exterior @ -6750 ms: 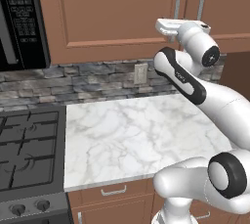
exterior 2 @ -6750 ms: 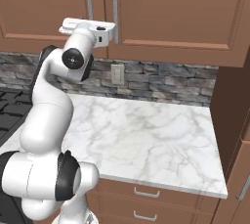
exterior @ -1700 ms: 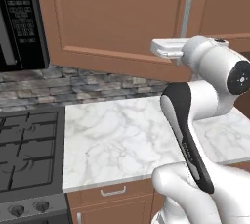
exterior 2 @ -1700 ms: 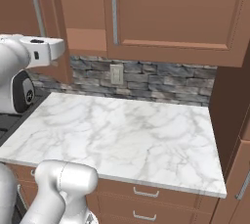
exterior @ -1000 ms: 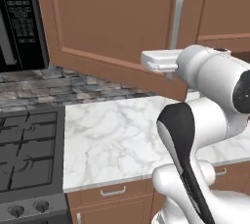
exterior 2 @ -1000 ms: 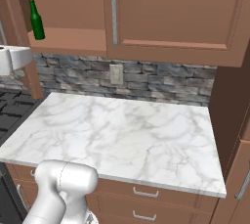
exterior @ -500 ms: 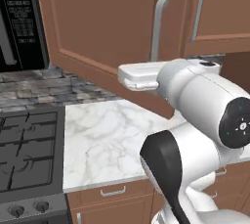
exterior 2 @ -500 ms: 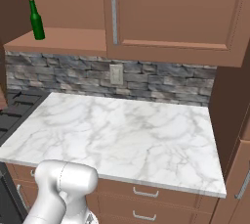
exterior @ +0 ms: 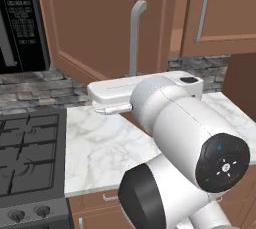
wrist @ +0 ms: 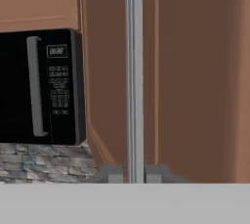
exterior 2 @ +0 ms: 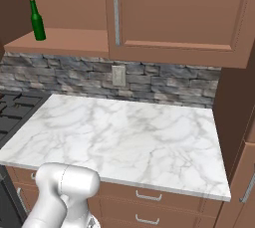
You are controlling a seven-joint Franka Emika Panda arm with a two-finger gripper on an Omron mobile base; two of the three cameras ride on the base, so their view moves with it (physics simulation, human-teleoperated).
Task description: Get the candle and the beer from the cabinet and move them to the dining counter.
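The gripper (wrist: 133, 174) is clamped on the silver handle (wrist: 134, 71) of the cabinet (exterior: 100, 28) door, which stands swung open. Farther back, the beer (exterior 2: 37, 20) stands upright on the cabinet's inner shelf (exterior 2: 64, 42), above the marble worktop (exterior 2: 124, 137).

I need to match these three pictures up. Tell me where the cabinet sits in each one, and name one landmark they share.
Left base view: the cabinet spans the top, its left door standing open toward the camera.
Right base view: across the top; the open shelf at upper left holds the beer.
Hand view: brown door panel at centre and right, the gripper shut on its bar handle.
Shared landmark: the stone backsplash below the cabinet.
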